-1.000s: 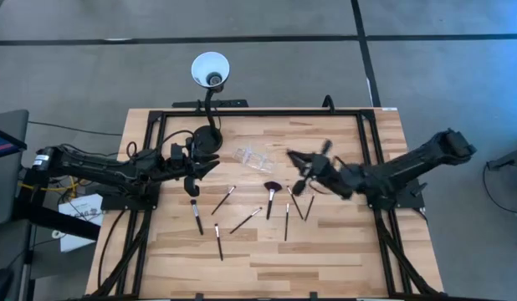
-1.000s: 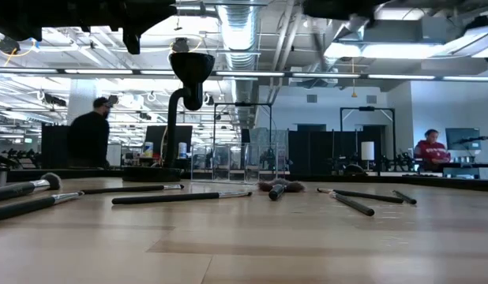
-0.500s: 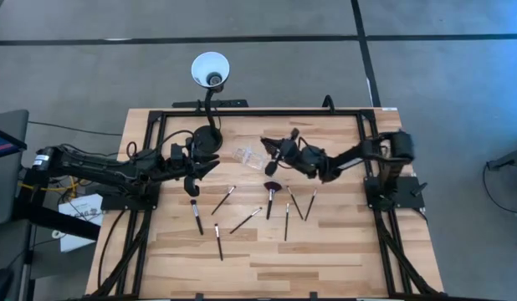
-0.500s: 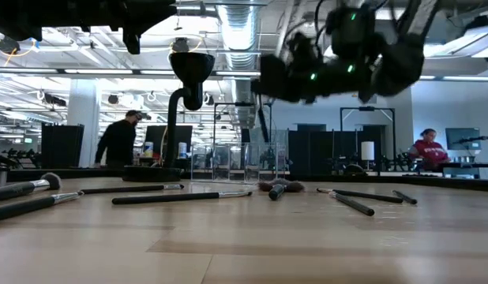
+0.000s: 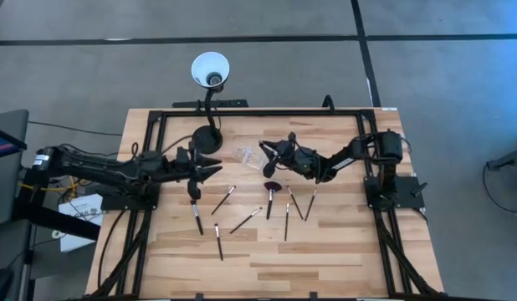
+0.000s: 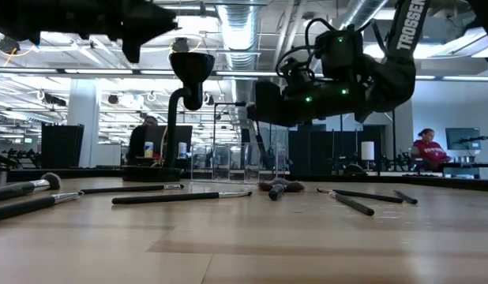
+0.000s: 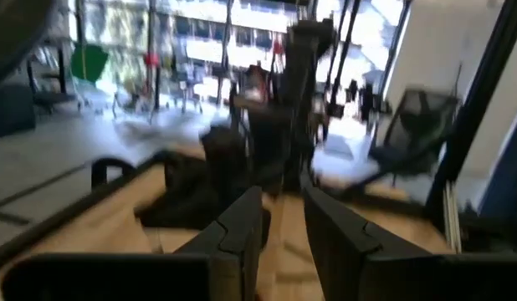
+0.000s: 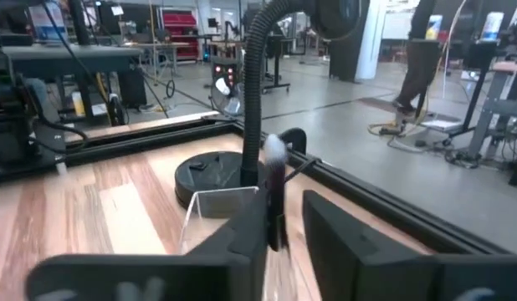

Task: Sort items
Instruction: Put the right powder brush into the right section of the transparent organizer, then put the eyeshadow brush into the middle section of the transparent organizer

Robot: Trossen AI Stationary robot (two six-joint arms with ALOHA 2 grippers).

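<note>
The right gripper [image 5: 267, 152] hovered above the clear plastic organizer box, its dark fingers [image 8: 242, 242] parted slightly around a slim dark-handled makeup brush [image 8: 275, 188] standing upright between them. The left gripper [image 5: 210, 166], jaws narrowly apart and empty, hung beside the black gooseneck lamp [image 5: 210, 109]. The other dark-handled brushes [image 5: 275, 201] lay scattered on the wooden table [image 5: 342, 259].

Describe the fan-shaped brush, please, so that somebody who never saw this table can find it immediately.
Start at the black lamp base near the far edge of the wooden table and move toward the table's middle, past the clear organizer box. Just below the right hand, among the scattered brushes, lies the fan brush. Only it has a wide, flat, dark head; its neighbours end in narrow tips.
</note>
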